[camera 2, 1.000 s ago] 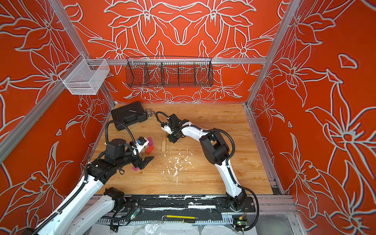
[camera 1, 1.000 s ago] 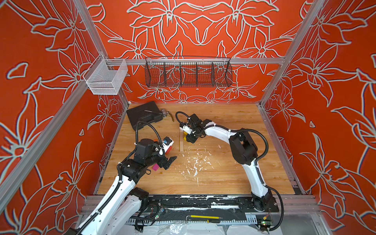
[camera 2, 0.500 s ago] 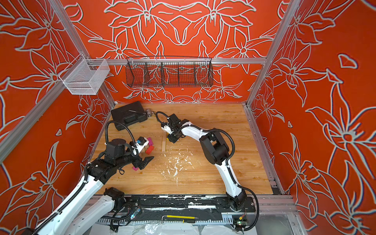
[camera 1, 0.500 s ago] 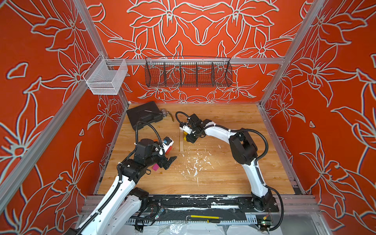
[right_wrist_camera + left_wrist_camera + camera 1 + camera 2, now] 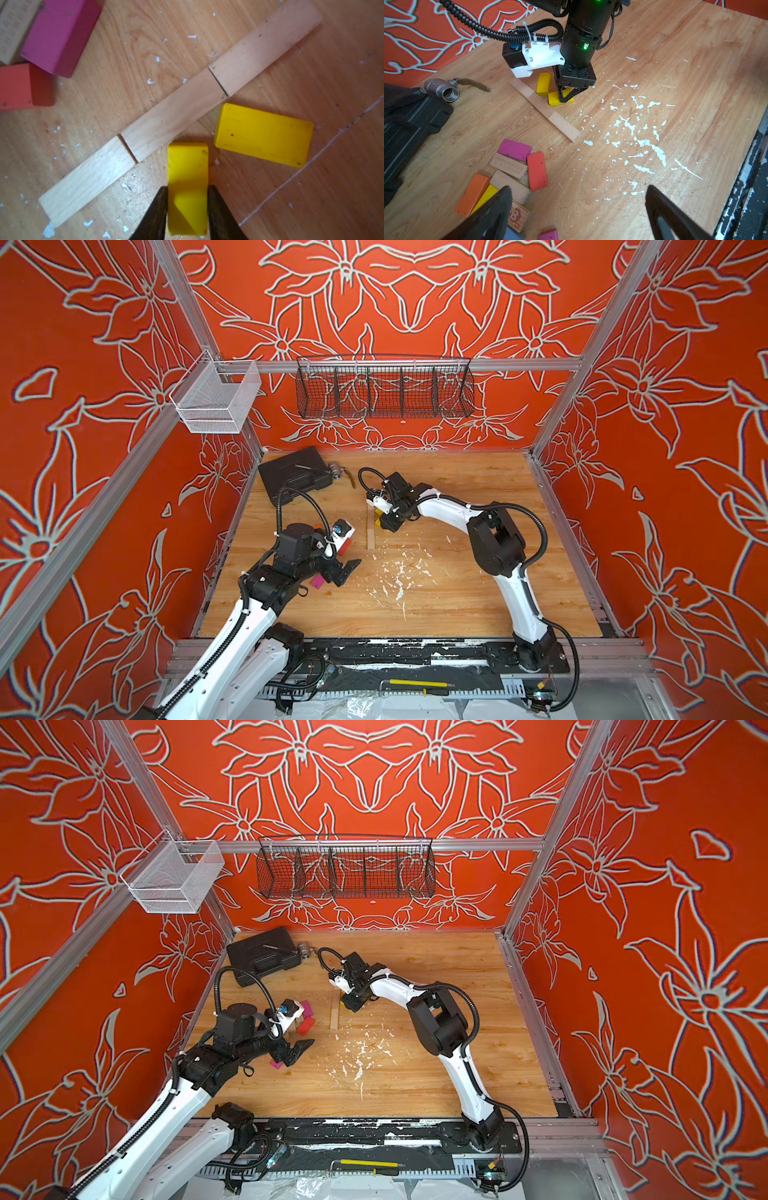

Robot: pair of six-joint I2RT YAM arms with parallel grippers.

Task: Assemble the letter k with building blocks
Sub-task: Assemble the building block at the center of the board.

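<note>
Three pale wooden building blocks (image 5: 178, 112) lie end to end in one straight line on the table, also seen in a top view (image 5: 371, 529). Beside that line a yellow block (image 5: 264, 135) lies flat. My right gripper (image 5: 187, 187) is shut on a second yellow block (image 5: 187, 164), whose free end nearly touches the middle pale bar. In the left wrist view this gripper (image 5: 565, 97) points down at the table. A loose pile holds a magenta block (image 5: 515, 149), a red one (image 5: 537, 170) and an orange one (image 5: 472, 194). My left gripper (image 5: 578, 188) hovers open beside the pile, holding nothing.
A black case (image 5: 293, 479) lies at the far left corner with a metal valve (image 5: 442, 90) next to it. White paint flecks (image 5: 633, 124) dot the middle of the table. A black wire basket (image 5: 384, 389) hangs on the back rail and a white mesh basket (image 5: 216, 400) on the left rail.
The right gripper's jaws have closed in on the yellow block. Both arms stay almost where they were.
</note>
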